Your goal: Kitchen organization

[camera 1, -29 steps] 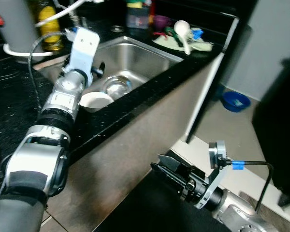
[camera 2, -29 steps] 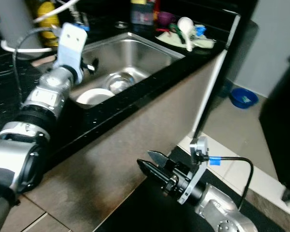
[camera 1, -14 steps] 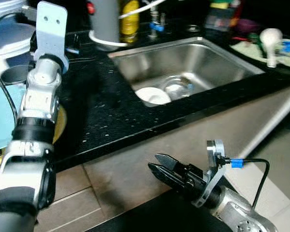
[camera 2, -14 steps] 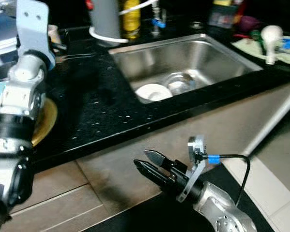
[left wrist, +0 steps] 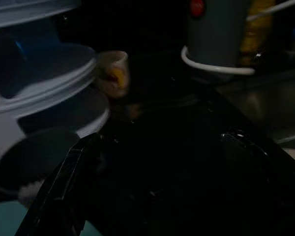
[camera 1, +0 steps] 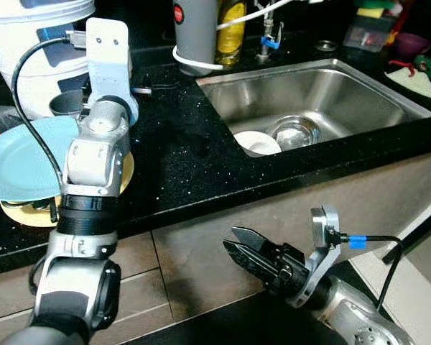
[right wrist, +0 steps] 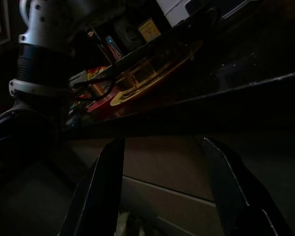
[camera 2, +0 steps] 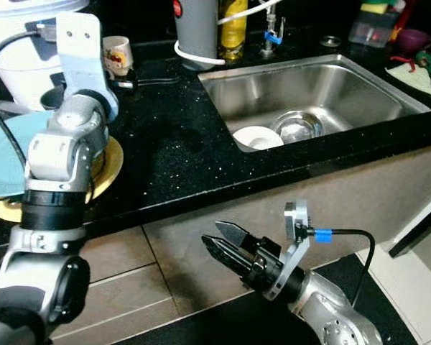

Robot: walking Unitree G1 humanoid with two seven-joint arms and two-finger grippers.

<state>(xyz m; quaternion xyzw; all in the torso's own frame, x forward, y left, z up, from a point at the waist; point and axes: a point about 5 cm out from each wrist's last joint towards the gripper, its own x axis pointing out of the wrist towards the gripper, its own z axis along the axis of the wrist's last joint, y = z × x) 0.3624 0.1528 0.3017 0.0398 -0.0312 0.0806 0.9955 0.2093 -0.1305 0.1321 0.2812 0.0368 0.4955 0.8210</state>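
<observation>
Below, right gripper [camera 1: 235, 243] agape, empty.

Bare black counter [camera 1: 179, 165] lying open between sink [camera 1: 309, 100] and stacked plates [camera 2: 3, 154]; I'm seeing a grey jug [camera 1: 195, 32], mug [camera 2: 116, 54] and white tub [camera 1: 36, 50] crowding the back edge

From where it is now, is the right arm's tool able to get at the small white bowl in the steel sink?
Probably not yet. The right tool hangs open below the black counter's front edge, facing the cabinet, while the small white bowl lies in the steel sink above. It must rise first.
</observation>
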